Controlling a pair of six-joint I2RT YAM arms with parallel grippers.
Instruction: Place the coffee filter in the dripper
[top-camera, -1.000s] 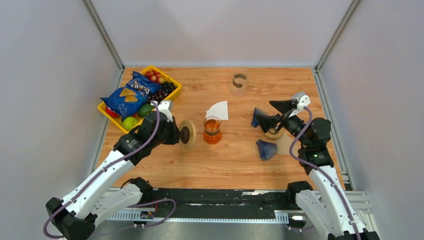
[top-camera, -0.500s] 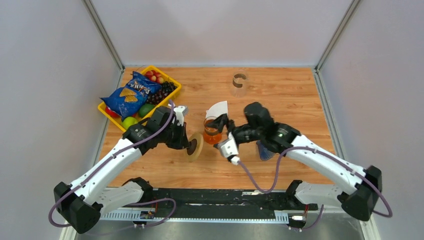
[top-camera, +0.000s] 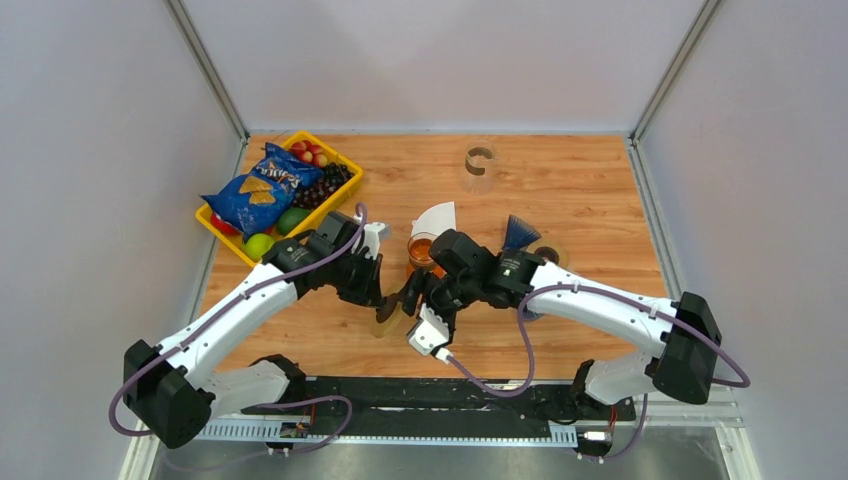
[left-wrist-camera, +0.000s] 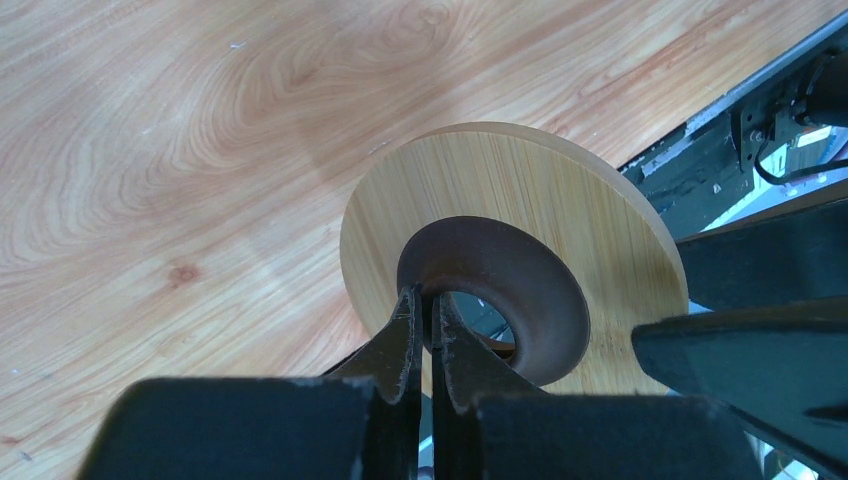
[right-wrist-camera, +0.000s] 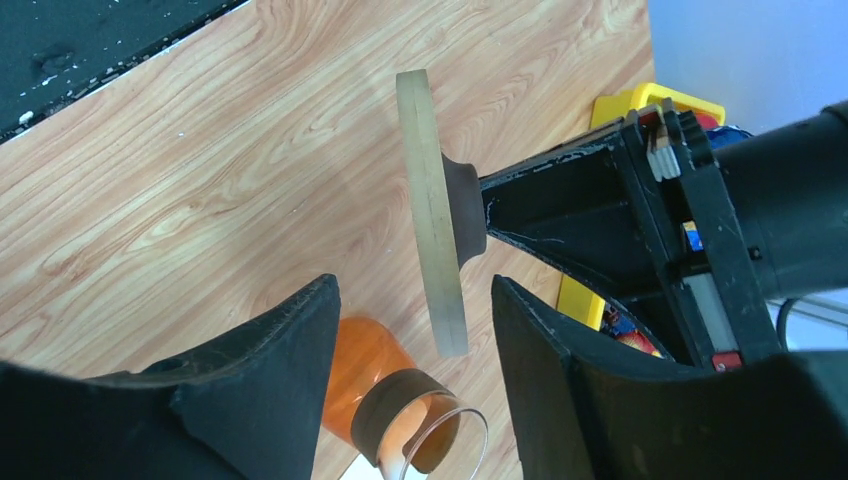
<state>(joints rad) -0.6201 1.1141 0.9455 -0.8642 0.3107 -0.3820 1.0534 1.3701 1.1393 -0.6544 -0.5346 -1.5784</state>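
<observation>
The white paper coffee filter (top-camera: 437, 218) leans behind the orange glass carafe (top-camera: 423, 254). A blue fluted dripper (top-camera: 517, 232) lies right of it, partly behind my right arm. My left gripper (top-camera: 377, 293) is shut on the brown funnel (left-wrist-camera: 545, 300) of a round wooden disc (left-wrist-camera: 560, 190) and holds it on edge above the table. My right gripper (right-wrist-camera: 413, 290) is open, with one jaw on each side of the disc's edge (right-wrist-camera: 432, 220) and not touching it. The carafe (right-wrist-camera: 385, 385) sits just behind the right jaws.
A yellow tray (top-camera: 213, 222) at the back left holds a blue chips bag (top-camera: 262, 187) and fruit. A clear glass (top-camera: 479, 166) stands at the back centre. A brown ring (top-camera: 548, 254) lies right of the blue dripper. The black rail runs along the near edge.
My right arm has swung left from the right side and now straddles the disc with open jaws. My left gripper carried the disc slightly toward the near edge. The blue dripper was left near the carafe.
</observation>
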